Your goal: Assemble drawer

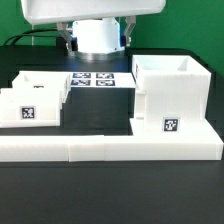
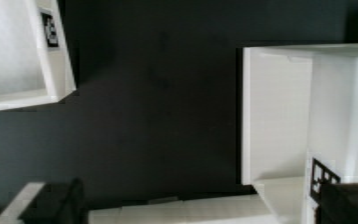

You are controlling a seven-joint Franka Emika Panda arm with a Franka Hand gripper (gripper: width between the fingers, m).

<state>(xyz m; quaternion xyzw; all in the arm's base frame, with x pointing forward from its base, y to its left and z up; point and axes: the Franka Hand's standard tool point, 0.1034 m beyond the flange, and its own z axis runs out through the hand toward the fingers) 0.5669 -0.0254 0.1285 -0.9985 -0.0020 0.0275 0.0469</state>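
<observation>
The drawer's tall white housing (image 1: 172, 95) stands at the exterior view's right, open on top, with a square tag on its front. It also shows in the wrist view (image 2: 309, 110). A lower white tray (image 1: 35, 98) with a tag sits at the exterior view's left, and it also appears in the wrist view (image 2: 16, 60). My gripper (image 2: 194, 203) hangs high over the dark gap between them, open and empty. Its dark fingers (image 2: 55, 200) stand far apart. In the exterior view only the arm shows at the top, and the fingertips cannot be made out.
The long low white L-shaped wall (image 1: 110, 150) runs along the front and up beside the housing; it shows in the wrist view (image 2: 194, 212). The marker board (image 1: 93, 79) lies at the back centre on the black table.
</observation>
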